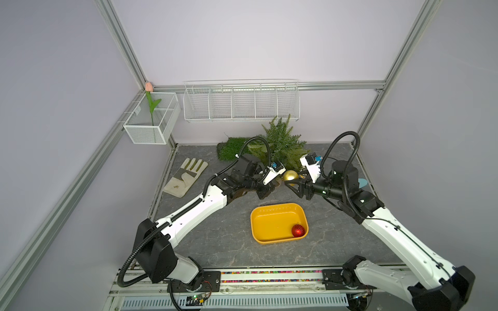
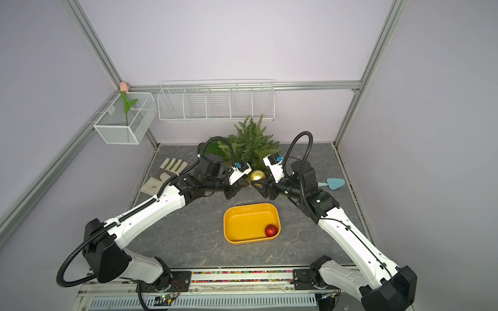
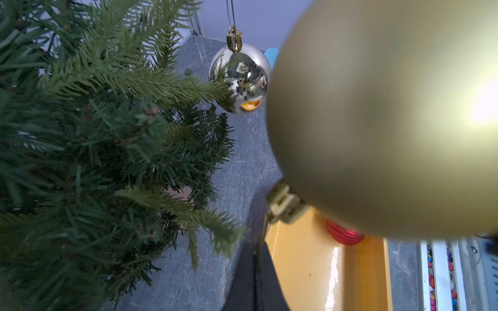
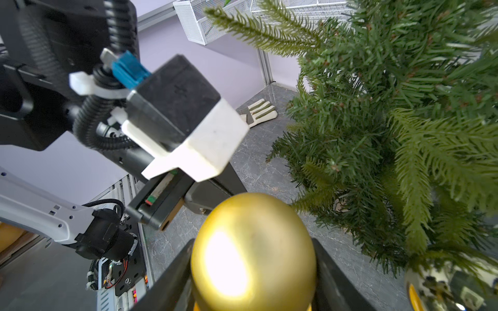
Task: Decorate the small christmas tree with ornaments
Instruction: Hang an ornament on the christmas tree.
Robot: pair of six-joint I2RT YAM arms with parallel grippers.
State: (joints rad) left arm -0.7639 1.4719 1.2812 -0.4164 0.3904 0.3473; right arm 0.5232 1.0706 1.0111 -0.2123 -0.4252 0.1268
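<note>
The small christmas tree [image 1: 280,145] [image 2: 250,140] stands at the back of the table. In front of it my right gripper [image 4: 253,242] [image 1: 292,184] is shut on the matte gold ornament [image 4: 253,253] [image 1: 290,175] [image 2: 257,175], one finger on each side of the ball. My left gripper [image 3: 256,250] [image 1: 270,187] is shut, pinching the thin string below that ornament's cap [image 3: 284,206]. A shiny silver ornament [image 3: 239,80] [image 4: 444,290] hangs by its string beside the tree's branches. The red ornament [image 1: 297,230] [image 2: 270,230] lies in the near right corner of the yellow tray [image 1: 269,223].
A work glove [image 1: 186,175] lies at the left and a green grass mat [image 1: 231,148] beside the tree. A blue trowel [image 2: 334,184] lies behind the right arm. On the walls hang a wire shelf [image 1: 239,102] and a mesh basket [image 1: 151,129] holding a tulip.
</note>
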